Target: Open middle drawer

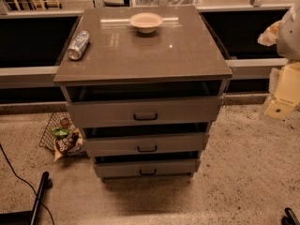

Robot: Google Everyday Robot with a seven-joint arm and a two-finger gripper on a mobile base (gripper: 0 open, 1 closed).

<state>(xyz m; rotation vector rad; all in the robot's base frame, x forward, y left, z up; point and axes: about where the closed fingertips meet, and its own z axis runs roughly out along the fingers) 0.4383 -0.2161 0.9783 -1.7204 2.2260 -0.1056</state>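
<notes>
A grey-brown cabinet [140, 55] stands in the middle of the camera view with three stacked drawer fronts. The middle drawer [117, 145] is the mid-sized front, with a small dark loop handle [147, 148] at its centre. A dark gap shows above its front. The wider top drawer [103, 112] and the narrower bottom drawer [117, 168] show like gaps. My gripper [282, 97] is a cream-coloured part at the right edge, raised off the floor, well to the right of the cabinet and apart from every handle.
A tin can [78, 44] lies on its side at the cabinet top's left edge. A pale bowl [146, 21] stands at the back centre. A wire basket [63, 137] with snack bags sits on the floor at left. A black bar [40, 196] lies at bottom left.
</notes>
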